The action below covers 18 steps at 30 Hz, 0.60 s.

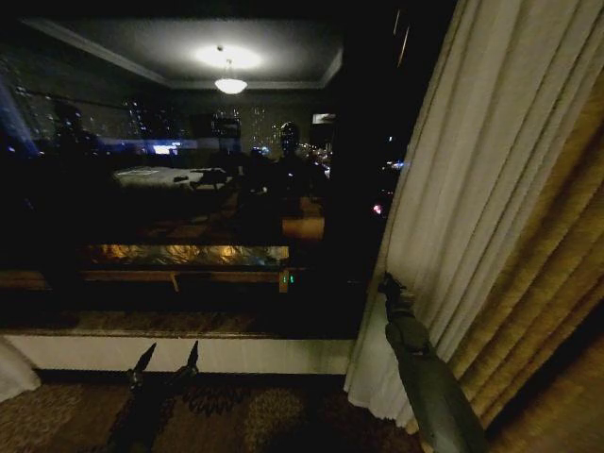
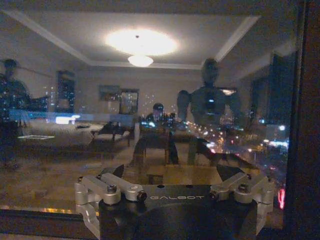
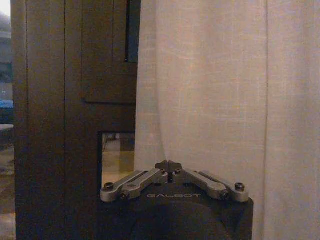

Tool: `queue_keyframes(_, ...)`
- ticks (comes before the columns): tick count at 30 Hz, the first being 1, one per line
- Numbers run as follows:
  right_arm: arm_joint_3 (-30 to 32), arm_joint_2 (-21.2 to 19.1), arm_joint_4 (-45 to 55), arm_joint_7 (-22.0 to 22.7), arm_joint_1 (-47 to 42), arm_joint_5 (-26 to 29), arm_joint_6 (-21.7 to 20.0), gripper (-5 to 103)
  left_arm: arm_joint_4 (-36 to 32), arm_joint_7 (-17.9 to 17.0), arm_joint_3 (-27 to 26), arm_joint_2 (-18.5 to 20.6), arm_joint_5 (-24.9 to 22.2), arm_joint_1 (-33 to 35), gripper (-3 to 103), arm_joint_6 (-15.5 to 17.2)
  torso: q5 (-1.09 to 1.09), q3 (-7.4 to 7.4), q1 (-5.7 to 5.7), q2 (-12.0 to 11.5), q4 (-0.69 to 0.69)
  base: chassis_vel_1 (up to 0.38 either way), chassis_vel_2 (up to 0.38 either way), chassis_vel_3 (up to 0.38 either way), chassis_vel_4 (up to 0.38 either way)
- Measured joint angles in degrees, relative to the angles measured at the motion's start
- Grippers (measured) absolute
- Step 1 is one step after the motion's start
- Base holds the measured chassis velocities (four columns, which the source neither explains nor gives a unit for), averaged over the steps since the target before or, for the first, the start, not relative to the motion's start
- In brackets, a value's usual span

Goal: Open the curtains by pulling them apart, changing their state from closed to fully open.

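The right curtain (image 1: pixel 472 189) is a sheer cream pleated panel, bunched at the right side of the dark window. My right gripper (image 1: pixel 389 283) is raised to that panel's inner edge. In the right wrist view its fingertips (image 3: pixel 170 165) meet, and a crease of the curtain (image 3: pixel 215 90) runs down into them, so the right gripper is shut on the fabric. A bit of pale fabric (image 1: pixel 9 373) shows at the lower left edge. My left gripper (image 1: pixel 168 357) hangs low before the sill, apart from any curtain. In the left wrist view its fingers (image 2: pixel 105 187) are spread open and empty, facing the glass.
A thick golden drape (image 1: pixel 557 283) hangs right of the sheer panel. The bare window glass (image 1: pixel 189 189) reflects the lit room and the robot. A dark window frame post (image 3: pixel 60 100) stands beside the curtain edge. A white sill (image 1: pixel 245 354) runs above patterned carpet (image 1: pixel 274 415).
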Motion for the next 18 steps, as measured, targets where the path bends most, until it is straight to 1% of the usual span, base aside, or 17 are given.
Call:
queue_keyframes(7, 0.0, 0.0, 0.8, 0.1, -0.5, 2.0, -0.1, 0, 0.1, 0.0, 0.0, 0.0, 0.0, 0.0, 100, -0.1, 0.0, 0.0, 0.0, 0.0, 0.0, 0.0, 0.0, 0.0, 0.0)
queue_keyframes(11, 0.3, 0.5, 1.1, 2.0, -0.2, 3.4, -1.4, 0, 0.1, 0.0, 0.6, 0.0, 0.4, -0.1, 100, -0.1, 0.01, 0.0, 0.0, 0.0, 0.0, 0.0, 0.0, 0.0, 0.0)
queue_keyframes(18, 0.7, 0.2, 1.2, 2.6, 0.2, 3.9, -2.2, 0, -0.1, 0.0, 0.7, 0.0, 0.6, -0.1, 100, -0.1, 0.0, 0.0, 0.0, 0.0, 0.0, 0.0, 0.0, 0.0, 0.0)
